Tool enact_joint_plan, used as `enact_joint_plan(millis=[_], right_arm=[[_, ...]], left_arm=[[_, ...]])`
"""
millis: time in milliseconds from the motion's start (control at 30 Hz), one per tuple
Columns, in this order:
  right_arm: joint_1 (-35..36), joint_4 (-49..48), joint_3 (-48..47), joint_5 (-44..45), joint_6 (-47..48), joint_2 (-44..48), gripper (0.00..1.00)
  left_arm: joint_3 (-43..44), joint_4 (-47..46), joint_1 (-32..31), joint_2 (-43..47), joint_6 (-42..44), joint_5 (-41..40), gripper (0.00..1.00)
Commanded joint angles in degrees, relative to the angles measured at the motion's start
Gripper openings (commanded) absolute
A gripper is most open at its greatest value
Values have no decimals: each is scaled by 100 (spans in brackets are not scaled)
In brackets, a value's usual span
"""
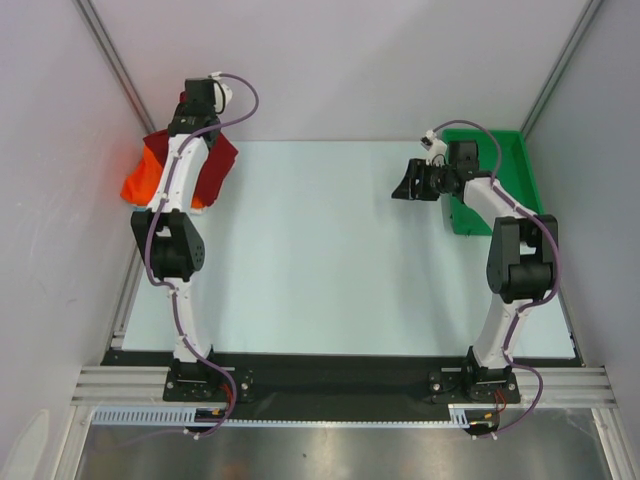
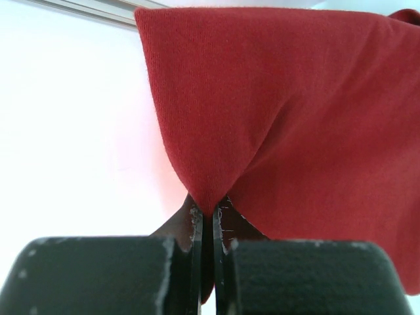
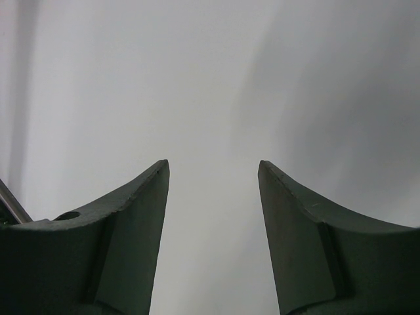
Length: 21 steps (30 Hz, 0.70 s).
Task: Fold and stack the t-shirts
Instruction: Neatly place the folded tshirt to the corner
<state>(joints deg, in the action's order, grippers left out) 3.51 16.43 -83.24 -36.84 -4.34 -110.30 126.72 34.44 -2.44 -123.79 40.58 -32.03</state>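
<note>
The dark red t-shirt hangs bunched at the table's far left corner, held up by my left gripper. In the left wrist view the left gripper is shut on a fold of this maroon cloth, which fills most of the frame. The bright orange t-shirt lies crumpled beside and below it, against the left wall. No teal-blue shirt shows. My right gripper is open and empty above the table's right side, pointing left; in the right wrist view the right gripper has only plain table top between its fingers.
A green plastic tray stands at the far right corner, just behind the right arm. The pale table top lies between the arms. Grey walls close in on the left, back and right.
</note>
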Motion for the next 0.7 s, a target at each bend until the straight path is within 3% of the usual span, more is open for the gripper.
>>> enact_joint_plan(millis=[0, 267, 500, 667], right_arm=[[-8, -201, 71, 10, 30, 386, 62], [27, -236, 142, 10, 21, 396, 62], [45, -271, 89, -16, -23, 290, 63], [45, -307, 89, -16, -58, 255, 62]], left_arm=[[363, -622, 50, 338, 371, -452, 0], [266, -868, 217, 346, 723, -629, 1], [345, -534, 209, 285, 627, -515, 0], [-182, -1000, 200, 469, 1005, -682, 1]])
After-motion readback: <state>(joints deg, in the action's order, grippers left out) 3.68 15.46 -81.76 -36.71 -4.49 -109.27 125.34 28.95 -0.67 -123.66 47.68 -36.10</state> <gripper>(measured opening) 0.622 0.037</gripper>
